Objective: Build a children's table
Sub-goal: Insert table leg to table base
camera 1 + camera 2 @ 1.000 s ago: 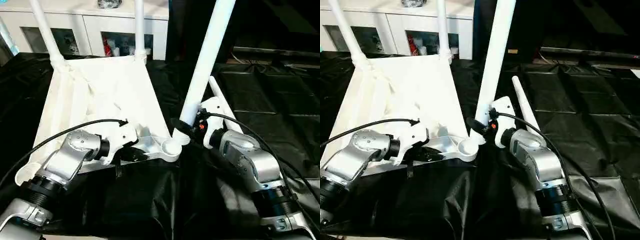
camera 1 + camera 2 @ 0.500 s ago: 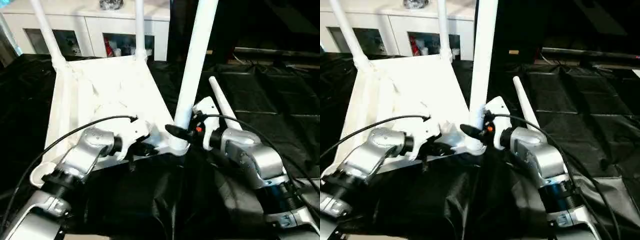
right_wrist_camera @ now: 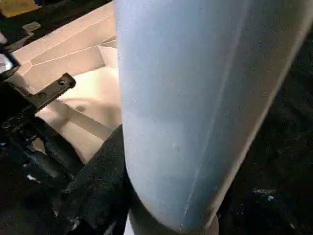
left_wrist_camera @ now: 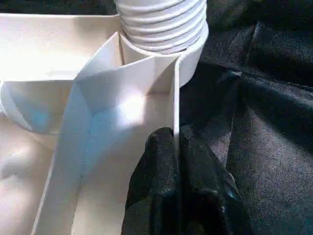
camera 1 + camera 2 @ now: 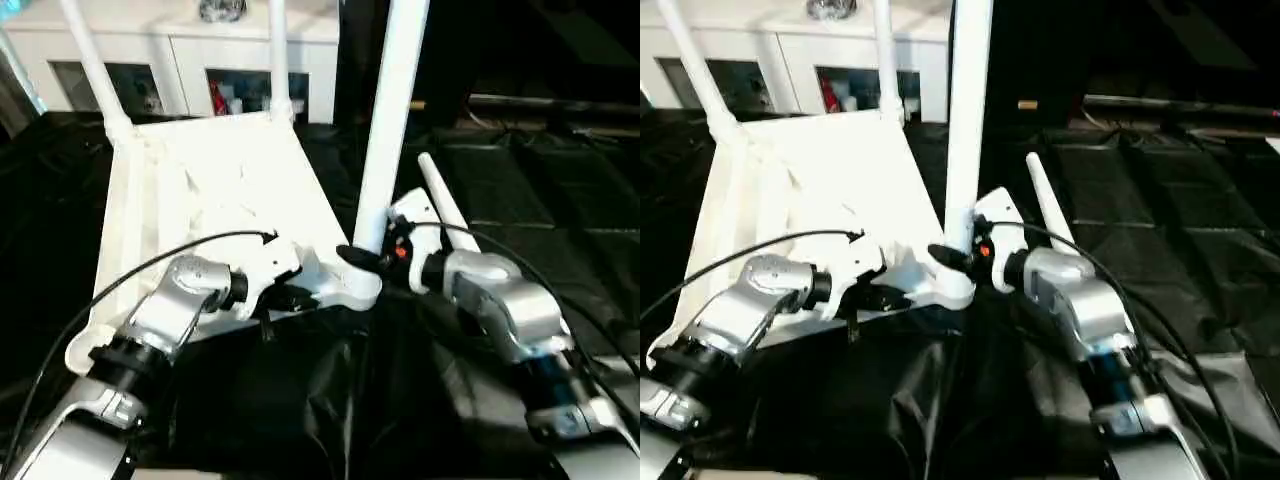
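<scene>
The upturned tabletop (image 5: 200, 190) lies on black sheeting (image 5: 520, 180). The left tool (image 4: 177, 147) is pinched tight on the tabletop's near rim wall, beside the corner socket (image 5: 358, 290). The right tool (image 5: 365, 258) clasps an upright leg (image 5: 390, 120) standing in that socket; a loose leg (image 5: 440, 205) lies just beside.

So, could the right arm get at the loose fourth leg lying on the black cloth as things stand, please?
Probably not yet: the right gripper is shut on the upright leg at the tabletop's corner socket. The loose leg lies right beside that arm, otherwise unobstructed.
</scene>
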Tool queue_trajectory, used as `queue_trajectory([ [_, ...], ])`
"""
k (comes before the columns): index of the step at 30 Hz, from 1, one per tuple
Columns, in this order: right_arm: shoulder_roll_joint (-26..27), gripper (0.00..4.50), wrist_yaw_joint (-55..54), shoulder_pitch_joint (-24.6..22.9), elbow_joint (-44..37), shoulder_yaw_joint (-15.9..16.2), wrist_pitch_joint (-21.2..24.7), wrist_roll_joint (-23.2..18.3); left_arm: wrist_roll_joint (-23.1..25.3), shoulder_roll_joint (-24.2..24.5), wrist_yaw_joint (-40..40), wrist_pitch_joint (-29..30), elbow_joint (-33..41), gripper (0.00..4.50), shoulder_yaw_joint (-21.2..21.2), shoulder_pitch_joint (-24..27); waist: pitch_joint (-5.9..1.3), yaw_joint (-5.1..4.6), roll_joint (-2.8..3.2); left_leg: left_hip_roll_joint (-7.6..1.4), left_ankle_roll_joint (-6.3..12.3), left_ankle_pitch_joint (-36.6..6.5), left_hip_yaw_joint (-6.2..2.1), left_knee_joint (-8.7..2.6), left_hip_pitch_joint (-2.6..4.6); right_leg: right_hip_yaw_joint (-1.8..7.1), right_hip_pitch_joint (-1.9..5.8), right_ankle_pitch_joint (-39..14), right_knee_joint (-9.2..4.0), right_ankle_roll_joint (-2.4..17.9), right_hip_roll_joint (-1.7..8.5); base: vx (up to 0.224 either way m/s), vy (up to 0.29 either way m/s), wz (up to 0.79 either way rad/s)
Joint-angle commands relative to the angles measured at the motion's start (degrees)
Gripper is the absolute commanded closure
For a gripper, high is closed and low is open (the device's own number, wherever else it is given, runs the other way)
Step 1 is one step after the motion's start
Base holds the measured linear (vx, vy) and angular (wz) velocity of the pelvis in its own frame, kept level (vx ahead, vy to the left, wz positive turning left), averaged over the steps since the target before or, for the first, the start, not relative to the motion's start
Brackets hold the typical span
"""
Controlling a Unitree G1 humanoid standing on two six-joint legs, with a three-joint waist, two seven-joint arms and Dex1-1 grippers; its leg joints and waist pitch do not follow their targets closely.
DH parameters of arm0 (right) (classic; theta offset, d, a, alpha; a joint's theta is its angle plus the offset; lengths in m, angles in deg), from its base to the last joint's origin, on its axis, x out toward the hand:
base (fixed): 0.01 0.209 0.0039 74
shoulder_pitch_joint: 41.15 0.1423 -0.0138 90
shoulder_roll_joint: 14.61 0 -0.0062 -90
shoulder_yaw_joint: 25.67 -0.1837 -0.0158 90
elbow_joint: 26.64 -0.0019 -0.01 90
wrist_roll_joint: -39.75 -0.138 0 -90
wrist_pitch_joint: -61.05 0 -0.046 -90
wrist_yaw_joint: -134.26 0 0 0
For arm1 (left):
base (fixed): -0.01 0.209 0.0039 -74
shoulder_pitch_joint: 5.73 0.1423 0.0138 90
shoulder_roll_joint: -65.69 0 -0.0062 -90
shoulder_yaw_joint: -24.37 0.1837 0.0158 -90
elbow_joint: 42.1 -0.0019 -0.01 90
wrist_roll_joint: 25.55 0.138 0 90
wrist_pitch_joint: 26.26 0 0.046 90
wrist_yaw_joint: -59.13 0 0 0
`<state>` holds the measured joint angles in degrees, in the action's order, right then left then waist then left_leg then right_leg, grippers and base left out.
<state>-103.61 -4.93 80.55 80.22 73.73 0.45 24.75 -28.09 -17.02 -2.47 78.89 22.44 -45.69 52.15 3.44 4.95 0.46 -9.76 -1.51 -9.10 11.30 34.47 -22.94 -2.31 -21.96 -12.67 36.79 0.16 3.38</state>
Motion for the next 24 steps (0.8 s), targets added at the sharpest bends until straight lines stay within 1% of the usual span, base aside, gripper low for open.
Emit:
queue_trajectory([
  [1,0.5,2.61,0.6,0.0,2.3,1.7,0.2,1.1,-1.8,-1.7,-1.1,-1.8,0.7,4.50,-1.0,-1.4,-4.03,-0.25,0.12,-3.63,-1.51,-12.8,-1.85,-3.95,2.11,2.79,1.62,-8.1,-4.88,12.7,5.15,0.000,0.000,0.00],
  [5,0.7,2.61,1.0,0.6,3.3,1.7,-0.3,1.2,-1.3,-1.8,-0.5,-2.3,0.4,4.50,-1.0,-1.4,-4.00,-0.30,0.16,-3.61,-1.63,-13.4,-1.85,-4.00,2.14,2.78,1.60,-8.8,-4.97,12.6,5.17,0.000,0.000,0.00],
  [6,0.8,2.61,1.1,0.7,3.6,1.7,-0.5,1.3,-1.1,-1.8,-0.2,-2.6,0.4,4.50,-1.0,-1.4,-3.99,-0.31,-0.25,-3.67,-1.52,-13.3,-1.81,-4.07,2.14,2.79,1.60,-9.1,-5.01,12.4,5.15,0.000,0.000,0.00],
  [9,0.9,2.61,1.4,1.0,4.4,1.7,-1.2,1.6,-0.4,-1.9,0.9,-3.6,0.0,4.50,-1.1,-1.4,-3.94,-0.26,-0.01,-3.67,-1.61,-13.7,-1.85,-4.07,2.14,2.81,1.53,-10.2,-5.07,12.3,5.23,0.000,0.000,0.00],
  [12,1.0,2.61,1.7,1.0,4.8,1.6,-1.6,1.8,0.1,-2.2,1.9,-4.2,-0.9,4.50,-1.3,-1.6,-3.86,-0.27,0.02,-3.70,-1.91,-14.5,-1.89,-4.11,2.25,2.86,1.39,-12.2,-5.28,11.7,5.30,0.000,0.000,0.00],
  [13,1.0,2.61,1.8,0.9,4.8,1.6,-1.7,1.8,-0.1,-2.3,1.8,-3.6,-1.3,4.22,-1.5,-1.7,-3.85,-0.26,0.18,-3.68,-1.99,-14.9,-1.88,-4.09,2.32,2.88,1.29,-12.7,-5.36,11.7,5.32,0.000,0.000,0.00],
  [14,1.0,2.61,1.8,0.9,4.8,1.6,-1.7,1.8,-0.2,-2.3,1.8,-3.6,-1.3,4.22,-1.5,-1.7,-3.75,-0.32,0.11,-3.65,-2.16,-15.6,-1.92,-4.18,2.28,2.88,1.30,-13.8,-5.49,11.5,5.30,0.000,0.000,0.00],
  [15,1.0,2.61,1.8,0.9,4.8,1.5,-1.8,1.8,-0.2,-2.3,1.8,-3.5,-1.5,4.06,-1.6,-1.8,-3.75,-0.33,0.06,-3.66,-2.23,-15.8,-1.96,-4.21,2.29,2.87,1.30,-14.2,-5.51,11.4,5.30,0.000,0.000,0.00],
  [17,1.0,2.61,1.8,0.8,4.7,1.5,-1.8,1.8,-0.3,-2.3,1.8,-3.3,-1.6,3.88,-1.8,-1.8,-3.79,-0.31,0.16,-3.69,-2.38,-15.9,-1.95,-4.20,2.35,2.88,1.26,-14.5,-5.59,11.3,5.34,0.000,0.000,0.00],
  [19,1.0,2.61,1.9,0.7,4.7,1.4,-1.9,1.9,0.3,-2.0,2.3,-4.0,-2.1,3.72,-1.9,-1.8,-3.87,-0.31,0.16,-3.78,-2.56,-15.9,-2.06,-4.34,2.22,2.81,1.31,-13.2,-5.37,11.5,5.27,0.000,0.000,0.00],
  [21,1.1,2.61,2.0,0.6,4.7,1.3,-2.0,2.1,0.7,-1.4,2.0,-4.5,-2.6,3.51,-1.9,-1.7,-3.98,-0.48,0.00,-3.68,-2.30,-15.3,-2.09,-4.34,2.02,2.78,1.51,-11.6,-5.19,11.5,5.23,0.000,0.000,0.00],
  [22,1.2,2.61,2.1,0.6,4.7,1.3,-2.1,2.1,0.9,-1.1,1.8,-4.4,-2.7,3.97,-1.9,-1.5,-4.10,-0.61,-0.01,-3.66,-1.74,-14.0,-2.01,-4.22,1.98,2.78,1.55,-9.4,-5.02,11.9,5.21,0.000,0.000,0.00],
  [23,1.2,2.61,2.1,0.5,4.8,1.3,-2.1,2.2,0.9,-1.0,1.4,-4.2,-2.7,3.97,-1.8,-1.4,-4.10,-0.61,-0.01,-3.66,-1.74,-14.0,-2.01,-4.22,1.98,2.78,1.55,-9.4,-5.02,11.9,5.21,0.000,0.000,0.00],
  [24,1.2,2.61,2.2,0.5,4.8,1.3,-2.2,2.2,1.0,-0.7,1.2,-4.2,-2.6,3.97,-1.8,-1.3,-4.16,-0.69,0.00,-3.65,-1.23,-12.9,-1.92,-4.11,1.92,2.73,1.64,-7.8,-4.90,12.4,5.20,0.000,0.000,0.00],
])
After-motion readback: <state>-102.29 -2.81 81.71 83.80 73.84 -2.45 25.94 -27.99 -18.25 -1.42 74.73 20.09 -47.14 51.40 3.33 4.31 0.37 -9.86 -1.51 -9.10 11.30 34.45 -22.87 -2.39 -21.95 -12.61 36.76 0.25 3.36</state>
